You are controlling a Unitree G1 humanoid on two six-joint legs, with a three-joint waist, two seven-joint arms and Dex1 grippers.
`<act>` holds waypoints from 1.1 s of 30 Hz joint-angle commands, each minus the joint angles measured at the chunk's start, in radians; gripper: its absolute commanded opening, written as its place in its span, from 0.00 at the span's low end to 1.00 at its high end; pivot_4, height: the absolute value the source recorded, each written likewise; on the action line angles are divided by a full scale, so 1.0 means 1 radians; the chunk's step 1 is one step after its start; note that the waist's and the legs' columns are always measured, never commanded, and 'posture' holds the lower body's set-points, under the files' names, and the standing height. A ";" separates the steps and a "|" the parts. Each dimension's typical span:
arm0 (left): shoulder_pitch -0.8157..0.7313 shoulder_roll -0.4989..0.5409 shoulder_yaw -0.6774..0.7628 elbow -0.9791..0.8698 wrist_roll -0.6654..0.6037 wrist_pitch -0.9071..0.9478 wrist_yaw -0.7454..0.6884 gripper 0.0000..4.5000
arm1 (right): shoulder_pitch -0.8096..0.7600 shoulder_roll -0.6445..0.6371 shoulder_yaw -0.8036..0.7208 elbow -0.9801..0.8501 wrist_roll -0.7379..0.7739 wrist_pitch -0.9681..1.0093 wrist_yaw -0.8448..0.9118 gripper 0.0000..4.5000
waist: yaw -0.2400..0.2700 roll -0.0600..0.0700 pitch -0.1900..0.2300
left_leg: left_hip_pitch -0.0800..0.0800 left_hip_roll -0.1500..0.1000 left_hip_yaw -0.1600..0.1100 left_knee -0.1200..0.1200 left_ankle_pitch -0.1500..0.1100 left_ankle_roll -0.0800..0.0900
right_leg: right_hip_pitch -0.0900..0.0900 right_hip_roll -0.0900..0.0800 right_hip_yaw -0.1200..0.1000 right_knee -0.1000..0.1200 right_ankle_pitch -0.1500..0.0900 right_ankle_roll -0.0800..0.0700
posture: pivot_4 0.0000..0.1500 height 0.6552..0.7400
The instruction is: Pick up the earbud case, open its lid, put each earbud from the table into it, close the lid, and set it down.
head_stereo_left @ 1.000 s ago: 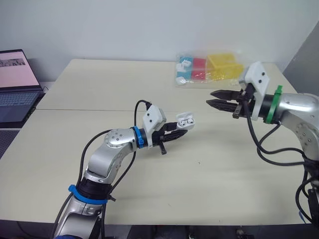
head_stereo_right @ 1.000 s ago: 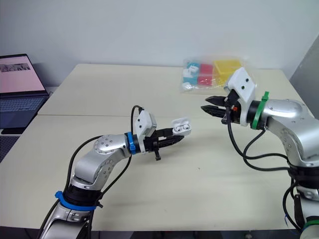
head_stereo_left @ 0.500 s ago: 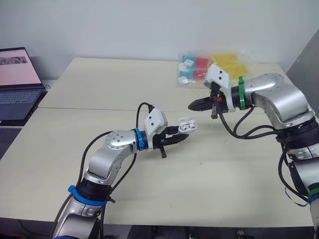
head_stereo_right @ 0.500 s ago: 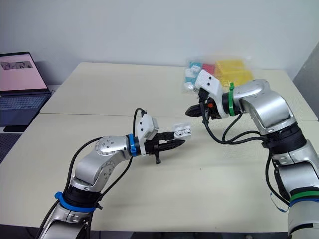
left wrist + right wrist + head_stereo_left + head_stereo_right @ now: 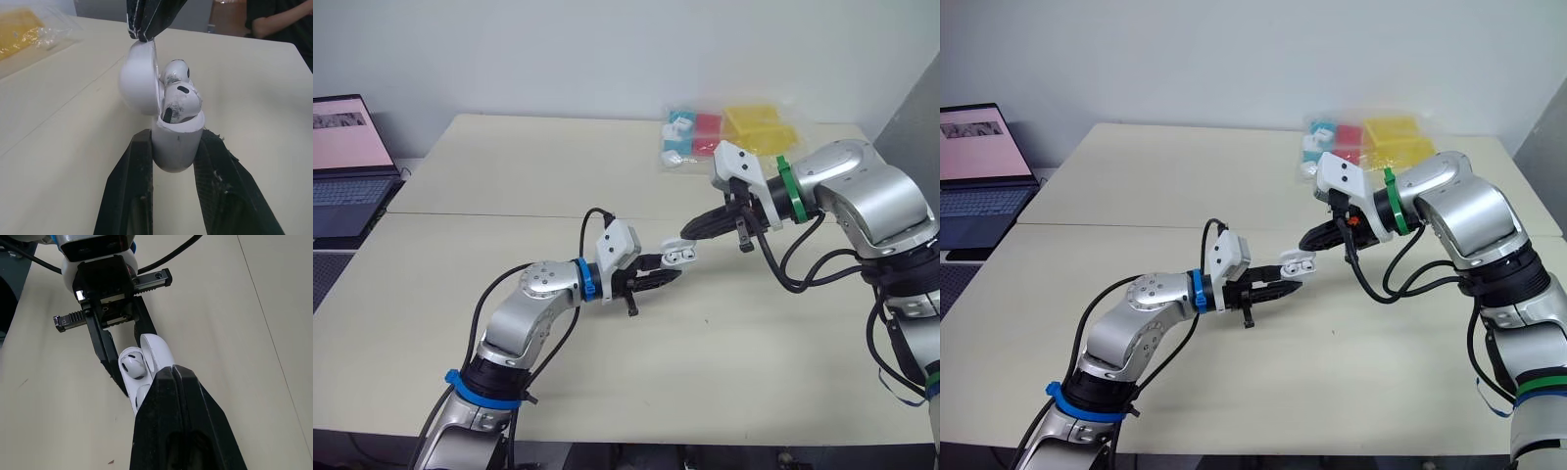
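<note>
The earbud case is clamped by its lower body between the jaws of the left gripper, over the counter. Its lid is swung open, and two earbuds are seated inside. The lid's upper edge is touched by the right gripper, whose jaws are pressed together. Farther back, a plastic bag of coloured items is lying near the counter's far edge. A laptop is seen off to the left.

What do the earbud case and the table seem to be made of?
Earbud case: likely hard plastic, white and smooth, with a soft sheen on its rounded lid. Table: probably laminate board, pale beige and matt, even and grainless; its core is hidden.
</note>
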 commanded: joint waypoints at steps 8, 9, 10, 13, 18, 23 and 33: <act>-0.015 0.008 0.006 -0.060 -0.005 -0.016 0.009 0.17 | -0.025 0.028 -0.069 -0.013 0.049 0.054 0.008 0.00 | -0.001 0.000 0.000 | 0.000 0.000 0.000 0.000 0.000 0.000 | 0.000 0.000 0.000 0.000 0.000 0.000 | 1.00 1.00; -0.015 0.009 0.006 -0.060 -0.006 -0.015 0.009 0.17 | -0.034 0.032 -0.072 -0.003 0.051 0.060 0.005 0.00 | -0.001 0.000 0.000 | 0.000 0.000 0.000 0.000 0.000 0.000 | 0.000 0.000 0.000 0.000 0.000 0.000 | 1.00 1.00; -0.014 0.010 0.006 -0.061 -0.006 -0.015 0.009 0.17 | -0.040 0.034 -0.073 0.003 0.051 0.063 0.002 0.00 | -0.001 0.000 0.000 | 0.000 0.000 0.000 0.000 0.000 0.000 | 0.000 0.000 0.000 0.000 0.000 0.000 | 1.00 1.00; -0.015 0.010 0.004 -0.063 -0.008 -0.013 0.007 0.17 | -0.035 0.051 -0.049 0.036 -0.003 0.003 -0.038 0.00 | -0.001 0.000 0.000 | 0.000 0.000 0.000 0.000 0.000 0.000 | 0.000 0.000 0.000 0.000 0.000 0.000 | 1.00 1.00; -0.027 0.011 0.008 -0.056 -0.010 -0.010 0.006 0.17 | -0.038 0.077 -0.050 0.057 -0.003 0.016 -0.041 0.00 | -0.001 0.000 0.000 | 0.000 0.000 0.000 0.000 0.000 0.000 | 0.000 0.000 0.000 0.000 0.000 0.000 | 1.00 1.00; -0.031 0.014 0.011 -0.062 -0.014 -0.002 0.008 0.17 | -0.026 0.064 -0.008 0.085 -0.058 -0.046 -0.017 0.00 | -0.001 0.000 0.000 | 0.000 0.000 0.000 0.000 0.000 0.000 | 0.000 0.000 0.000 0.000 0.000 0.000 | 1.00 1.00; -0.043 0.012 0.014 -0.067 -0.013 0.011 0.020 0.17 | -0.015 0.023 0.015 0.042 -0.048 -0.040 0.077 0.00 | -0.001 0.000 0.000 | 0.000 0.000 0.000 0.000 0.000 0.000 | 0.000 0.000 0.000 0.000 0.000 0.000 | 1.00 1.00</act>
